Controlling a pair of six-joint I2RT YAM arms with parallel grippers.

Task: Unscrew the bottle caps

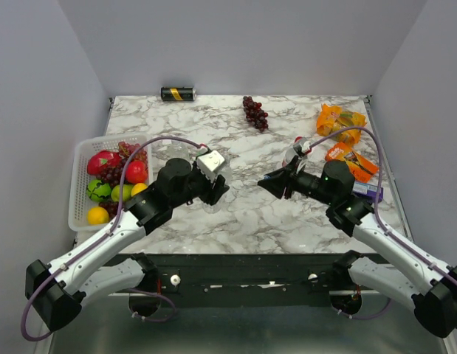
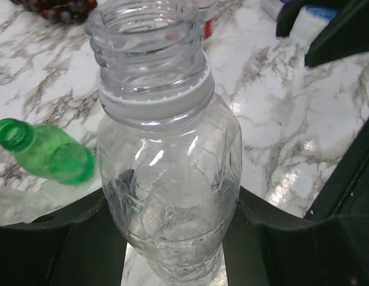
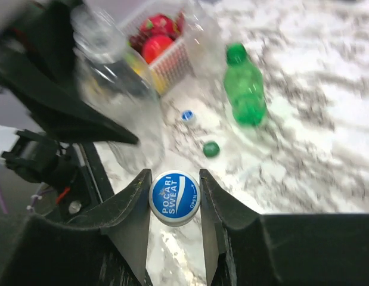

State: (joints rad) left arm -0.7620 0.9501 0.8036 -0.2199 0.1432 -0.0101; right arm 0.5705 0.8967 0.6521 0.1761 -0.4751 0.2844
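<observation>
- The blue-and-white cap [image 3: 174,198] pinched between the fingers of the right claw [image 1: 272,183] read "POCARI SWEAT" — the word "OPEN" was also legible.
- The table [image 1: 243,221] was white marble with grey veins, closed in by plain grey walls [image 1: 250,44]. A white basket [image 1: 74,221] of fruit [image 1: 102,162] sat at its left edge.
- The left claw [image 1: 219,190] was clamped on the body of a clear bottle [image 2: 169,179] — crinkled, its threaded mouth open, with a white ring under the thread.
- A translucent green bottle [image 2: 47,152] lay uncapped on its side on the table near it, and a loose green cap [image 3: 211,149] lay close by.
</observation>
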